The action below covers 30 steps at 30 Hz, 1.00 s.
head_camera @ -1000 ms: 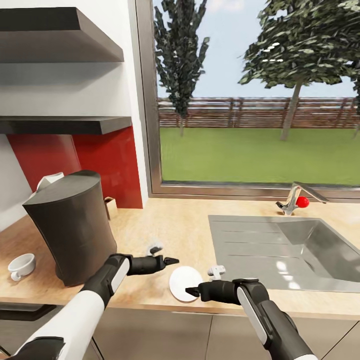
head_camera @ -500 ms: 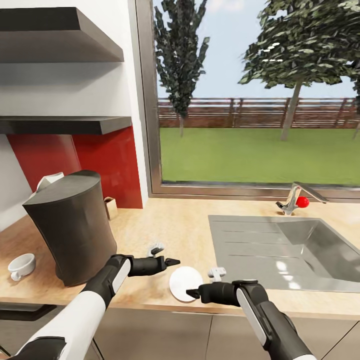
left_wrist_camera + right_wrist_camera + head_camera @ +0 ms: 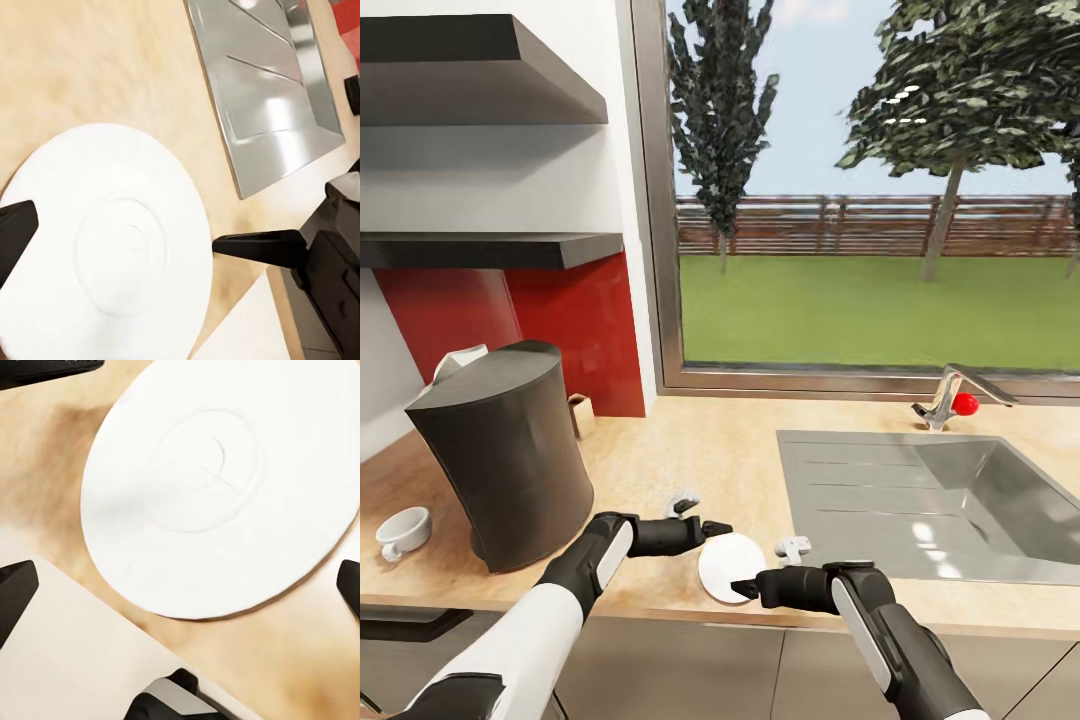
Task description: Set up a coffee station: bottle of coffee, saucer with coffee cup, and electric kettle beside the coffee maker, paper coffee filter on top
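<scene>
The white saucer (image 3: 732,566) lies flat on the wooden countertop (image 3: 690,460) near its front edge, left of the sink. My right gripper (image 3: 743,588) is open at the saucer's near rim; its fingertips (image 3: 15,592) stand on either side of the saucer (image 3: 225,487). Open as well, my left gripper (image 3: 716,527) hovers at the saucer's far left rim, one fingertip (image 3: 15,232) beside the saucer (image 3: 112,247). The dark grey coffee maker (image 3: 505,455) stands at the left, with the white coffee cup (image 3: 402,532) left of it.
A steel sink (image 3: 960,500) with a faucet (image 3: 950,395) fills the counter's right side. A small brown box (image 3: 580,413) sits by the red backsplash, and something white (image 3: 460,362) pokes out behind the coffee maker. Two dark shelves (image 3: 490,250) hang above.
My left gripper has moved right and a little nearer, up to the saucer's rim. The right gripper has hardly moved.
</scene>
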Motion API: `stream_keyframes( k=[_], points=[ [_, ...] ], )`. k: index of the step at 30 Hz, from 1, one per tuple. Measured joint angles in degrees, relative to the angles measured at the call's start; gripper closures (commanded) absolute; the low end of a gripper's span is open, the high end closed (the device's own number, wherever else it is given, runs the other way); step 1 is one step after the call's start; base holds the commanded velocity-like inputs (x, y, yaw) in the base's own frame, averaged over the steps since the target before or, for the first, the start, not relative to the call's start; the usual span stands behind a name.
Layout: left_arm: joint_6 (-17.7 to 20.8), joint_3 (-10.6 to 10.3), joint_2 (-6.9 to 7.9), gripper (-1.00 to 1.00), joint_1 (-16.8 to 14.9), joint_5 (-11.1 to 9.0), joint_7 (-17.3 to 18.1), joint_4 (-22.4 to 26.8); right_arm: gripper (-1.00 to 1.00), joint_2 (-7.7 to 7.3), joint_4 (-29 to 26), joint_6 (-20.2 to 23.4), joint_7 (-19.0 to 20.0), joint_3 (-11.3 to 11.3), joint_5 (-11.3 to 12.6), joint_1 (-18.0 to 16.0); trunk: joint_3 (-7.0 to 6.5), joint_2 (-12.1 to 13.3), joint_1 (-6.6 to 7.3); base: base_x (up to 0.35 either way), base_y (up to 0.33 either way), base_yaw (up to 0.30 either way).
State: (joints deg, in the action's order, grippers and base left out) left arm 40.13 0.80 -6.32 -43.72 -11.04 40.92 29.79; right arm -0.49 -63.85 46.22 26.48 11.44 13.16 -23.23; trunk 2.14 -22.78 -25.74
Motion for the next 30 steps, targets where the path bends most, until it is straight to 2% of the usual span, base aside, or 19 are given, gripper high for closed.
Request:
stream_keyframes(
  k=[18, 30],
  points=[
    [0.1, 0.1, -0.84, -1.00, 0.0, -0.2, 0.0, -0.2, -1.00, 0.10, 0.0, 0.0, 0.0, 0.0, 0.0, 0.0, 0.00, 0.0, 0.00, 0.000, 0.000, 0.000],
    [0.2, 0.1, -1.02, -1.00, 0.0, -1.8, 0.0, -0.3, -1.00, 0.17, 0.0, -0.1, 0.0, 0.0, 0.1, 0.0, 0.00, 0.0, 0.00, 0.000, 0.000, 0.000]
  ],
)
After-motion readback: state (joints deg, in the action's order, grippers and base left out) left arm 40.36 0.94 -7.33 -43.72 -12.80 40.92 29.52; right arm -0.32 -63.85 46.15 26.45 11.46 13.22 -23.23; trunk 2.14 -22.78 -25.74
